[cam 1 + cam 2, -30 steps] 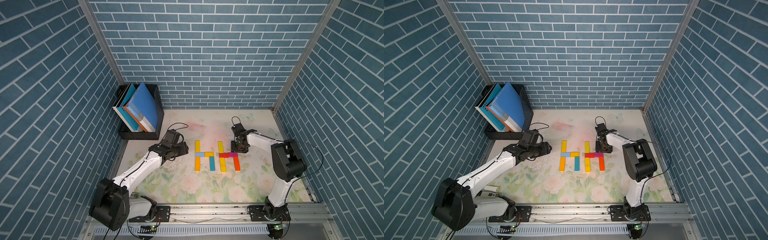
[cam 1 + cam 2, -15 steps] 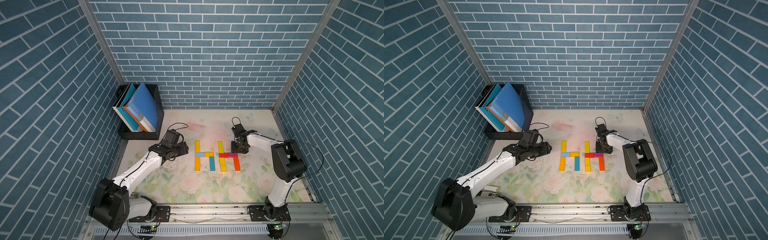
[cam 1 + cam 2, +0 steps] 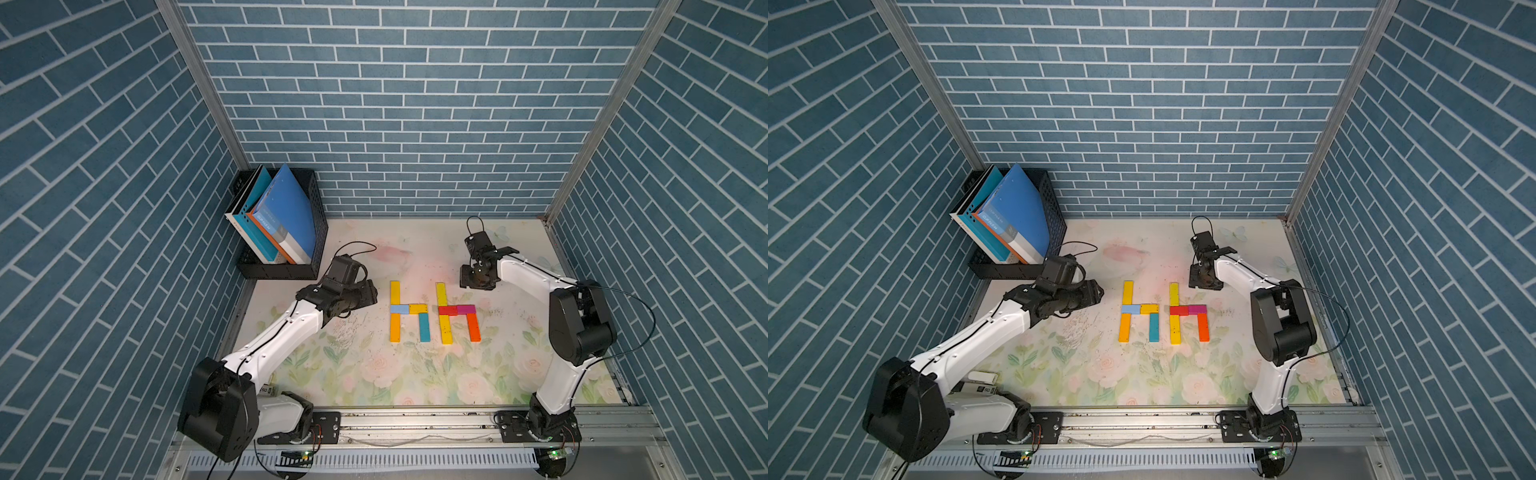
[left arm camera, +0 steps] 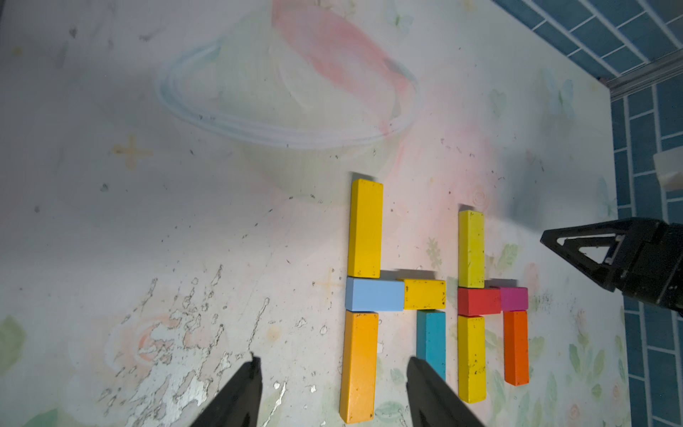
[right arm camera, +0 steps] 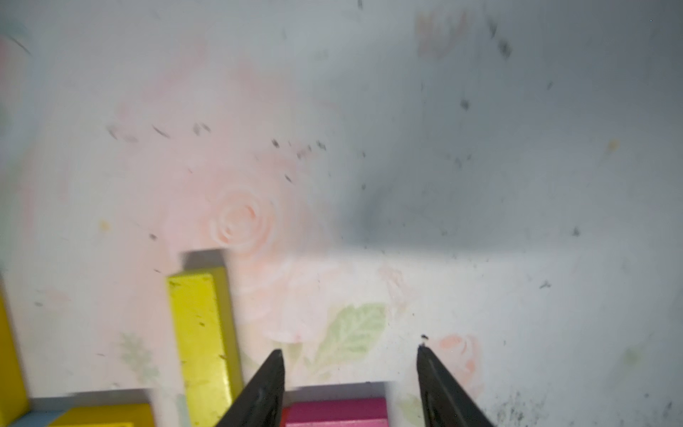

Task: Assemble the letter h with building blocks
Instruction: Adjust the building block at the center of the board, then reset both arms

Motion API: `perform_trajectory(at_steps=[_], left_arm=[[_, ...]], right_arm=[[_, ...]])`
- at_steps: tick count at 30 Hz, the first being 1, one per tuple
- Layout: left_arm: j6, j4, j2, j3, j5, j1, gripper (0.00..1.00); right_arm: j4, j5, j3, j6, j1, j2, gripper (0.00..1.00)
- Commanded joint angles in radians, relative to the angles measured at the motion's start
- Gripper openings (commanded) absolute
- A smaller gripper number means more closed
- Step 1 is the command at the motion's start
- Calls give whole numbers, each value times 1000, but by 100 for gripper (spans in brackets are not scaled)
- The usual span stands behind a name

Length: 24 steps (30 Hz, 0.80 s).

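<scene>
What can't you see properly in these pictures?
- Right wrist view: flat magenta wooden block, cut off by the bottom edge, blurred.
- Left wrist view: flat teal wooden block, one end partly behind the left gripper.
- In a top view: blue book, cover writing too small.

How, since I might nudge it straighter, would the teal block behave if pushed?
The teal block looks stiff and lies flat on the floral mat, so it should slide, not roll or tip. Its end sits close to the short yellow block, so pushing that way would probably shove both.
</scene>
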Motion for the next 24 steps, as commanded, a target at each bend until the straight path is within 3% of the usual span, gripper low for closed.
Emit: perform_trajectory(at_steps=[1, 4, 7, 9, 13, 14, 16, 18, 19, 22, 24], left_arm=[[54, -3, -17, 104, -55, -5, 68], [99, 74, -69, 149, -139, -5, 71], [162, 216, -149, 133, -315, -5, 78], [228, 336, -192, 85, -479, -3, 83], [419, 645, -186, -87, -703, -2, 96], [466, 734, -167, -141, -766, 1, 97], [528, 856, -116, -212, -819, 50, 99], [507, 931, -47, -269, -792, 150, 99], [494, 969, -12, -303, -770, 197, 99], [470, 1077, 88, -392, -726, 292, 100], [530, 1157, 125, -459, -671, 316, 100]], right_arm=[[29, 33, 18, -10, -9, -153, 62], [171, 31, -103, 0, -13, -348, 64], [348, 131, -315, 10, -13, -604, 68], [458, 225, -468, -13, -14, -792, 71], [766, 396, -829, -92, -14, -1089, 76], [889, 443, -958, -140, -14, -1167, 98], [990, 539, -1115, -173, -15, -1285, 99], [941, 710, -1140, -169, -42, -1261, 99], [915, 738, -1136, -182, -61, -1213, 99], [902, 784, -1123, -178, -157, -1033, 99], [956, 761, -1148, -180, -246, -931, 99]])
